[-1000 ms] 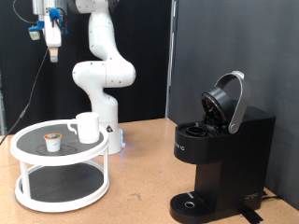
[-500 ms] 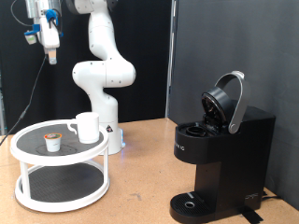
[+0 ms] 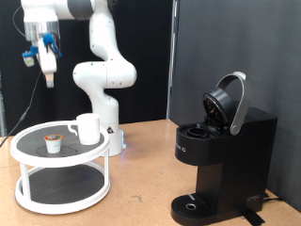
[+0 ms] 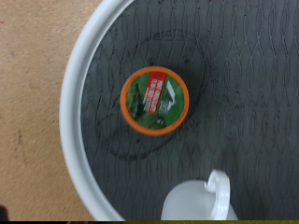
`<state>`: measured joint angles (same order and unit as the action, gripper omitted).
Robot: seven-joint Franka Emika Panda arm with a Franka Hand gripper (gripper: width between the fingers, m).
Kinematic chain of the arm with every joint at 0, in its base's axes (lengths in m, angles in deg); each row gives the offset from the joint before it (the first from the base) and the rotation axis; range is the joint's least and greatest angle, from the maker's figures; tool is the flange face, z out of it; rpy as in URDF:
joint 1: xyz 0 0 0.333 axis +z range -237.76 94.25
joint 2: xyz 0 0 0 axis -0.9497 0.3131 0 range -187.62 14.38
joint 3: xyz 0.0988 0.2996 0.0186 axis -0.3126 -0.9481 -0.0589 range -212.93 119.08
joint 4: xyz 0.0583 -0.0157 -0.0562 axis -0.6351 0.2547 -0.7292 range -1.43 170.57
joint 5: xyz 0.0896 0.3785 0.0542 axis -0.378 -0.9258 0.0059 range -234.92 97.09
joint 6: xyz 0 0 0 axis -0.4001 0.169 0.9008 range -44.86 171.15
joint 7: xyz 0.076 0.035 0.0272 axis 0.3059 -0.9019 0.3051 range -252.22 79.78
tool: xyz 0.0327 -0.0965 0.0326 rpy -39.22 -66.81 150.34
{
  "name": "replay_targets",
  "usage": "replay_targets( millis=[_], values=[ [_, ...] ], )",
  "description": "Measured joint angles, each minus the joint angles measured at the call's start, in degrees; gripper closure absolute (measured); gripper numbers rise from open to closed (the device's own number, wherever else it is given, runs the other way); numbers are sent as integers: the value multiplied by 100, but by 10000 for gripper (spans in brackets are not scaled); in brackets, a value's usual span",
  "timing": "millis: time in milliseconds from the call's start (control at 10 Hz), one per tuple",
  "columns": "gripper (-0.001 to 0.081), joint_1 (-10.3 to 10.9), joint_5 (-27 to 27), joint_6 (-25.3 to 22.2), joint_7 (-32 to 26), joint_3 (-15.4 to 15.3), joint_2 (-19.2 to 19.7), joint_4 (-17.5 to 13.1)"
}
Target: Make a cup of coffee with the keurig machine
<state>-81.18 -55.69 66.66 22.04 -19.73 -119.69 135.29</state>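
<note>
Claw (image 3: 47, 77), grip state unclear, hangs above round white tray (image 3: 28, 143) bearing smooth ceramic cup (image 3: 87, 128).

Robot lab: black curtains (image 3: 202, 56), mounted arm (image 3: 99, 66)

Cup (image 4: 198, 200) cut off at wrist view's edge; pincer (image 3: 44, 73) jaws too small to tell.

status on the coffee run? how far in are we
Early. Done: the keurig machine has its lid up, at the exterior view's right. In hand: nothing; the pincer hangs high above the round white tray, and the wrist view looks straight down on the pod. Left: the pod sits on the tray beside the cup, not in the machine, and no cup stands on the drip base.
</note>
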Motion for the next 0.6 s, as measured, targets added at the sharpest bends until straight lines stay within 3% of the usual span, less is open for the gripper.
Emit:
replay_targets(
  millis=[600],
  values=[
    [72,-141,283,1561,197,7,560,860]
  ],
)
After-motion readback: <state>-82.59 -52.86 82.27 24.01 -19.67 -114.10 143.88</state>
